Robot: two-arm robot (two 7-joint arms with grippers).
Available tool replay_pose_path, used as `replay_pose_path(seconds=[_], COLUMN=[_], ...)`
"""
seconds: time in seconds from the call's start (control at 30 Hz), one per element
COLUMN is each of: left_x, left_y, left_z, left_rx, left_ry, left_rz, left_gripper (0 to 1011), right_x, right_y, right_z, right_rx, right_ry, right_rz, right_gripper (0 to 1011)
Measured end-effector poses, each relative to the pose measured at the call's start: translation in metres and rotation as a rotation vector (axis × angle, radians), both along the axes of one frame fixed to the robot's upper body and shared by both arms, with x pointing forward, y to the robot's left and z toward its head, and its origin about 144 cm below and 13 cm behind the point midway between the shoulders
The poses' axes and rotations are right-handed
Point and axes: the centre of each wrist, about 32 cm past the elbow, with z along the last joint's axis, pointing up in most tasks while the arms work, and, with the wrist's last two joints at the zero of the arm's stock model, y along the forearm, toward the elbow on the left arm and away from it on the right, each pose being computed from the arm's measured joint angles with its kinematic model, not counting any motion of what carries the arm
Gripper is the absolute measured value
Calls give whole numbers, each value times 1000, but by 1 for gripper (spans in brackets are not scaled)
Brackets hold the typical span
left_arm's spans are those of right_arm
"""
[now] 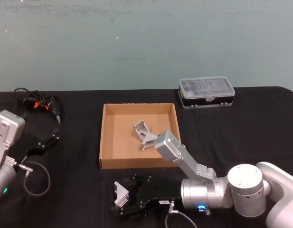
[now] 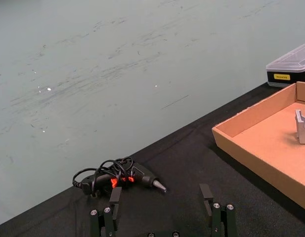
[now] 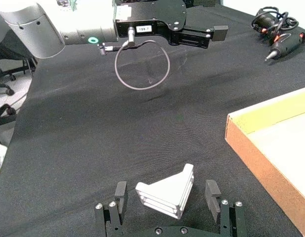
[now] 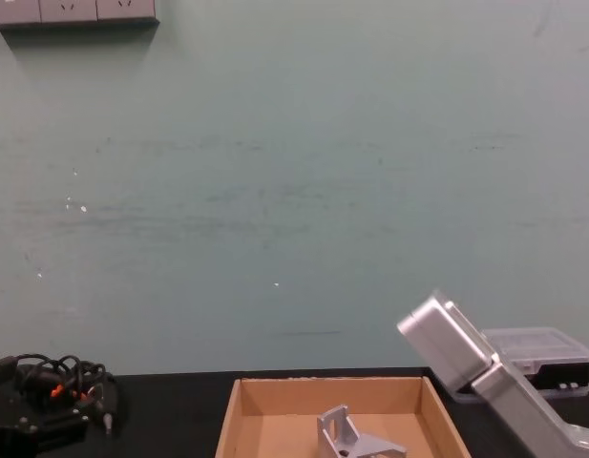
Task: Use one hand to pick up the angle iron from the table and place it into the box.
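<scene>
One table (image 1: 260,118) bears one box (image 1: 104,137) holding one angle iron (image 1: 145,133); a second iron (image 1: 120,194) lies just nearer, untouched between the right gripper's (image 3: 166,190) wide-apart fingers. Left gripper (image 2: 161,195) gapes empty at left by one tool (image 1: 39,103); one case (image 1: 206,92) sits far right.

Soft even light; faint shadows; box (image 3: 256,154) floor washed pale.

A silver metal angle iron (image 3: 167,196) sits on the matt black tabletop (image 1: 80,190) between the black right gripper (image 1: 123,203)'s parted fingers (neither touching it), just before the shallow brown cardboard box (image 1: 103,137), where a second silver bracket (image 1: 145,134) lies.
</scene>
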Motion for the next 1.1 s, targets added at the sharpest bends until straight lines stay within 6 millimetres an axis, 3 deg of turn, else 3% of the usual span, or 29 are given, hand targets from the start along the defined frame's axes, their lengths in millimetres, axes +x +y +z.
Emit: replay_pose_path(seconds=[0.9,1.1], left_x=[0,0], left_y=[0,0], left_z=[0,0], left_rx=[0,0], left_ry=[0,0], left_rz=[0,0], left_gripper=[1000,1000], right_x=[6,6], right_y=[10,9], right_z=[-3,-3], right_rx=[-21,-20], right_ry=[14,14], right_rz=[26,26], right_gripper=[1000,873])
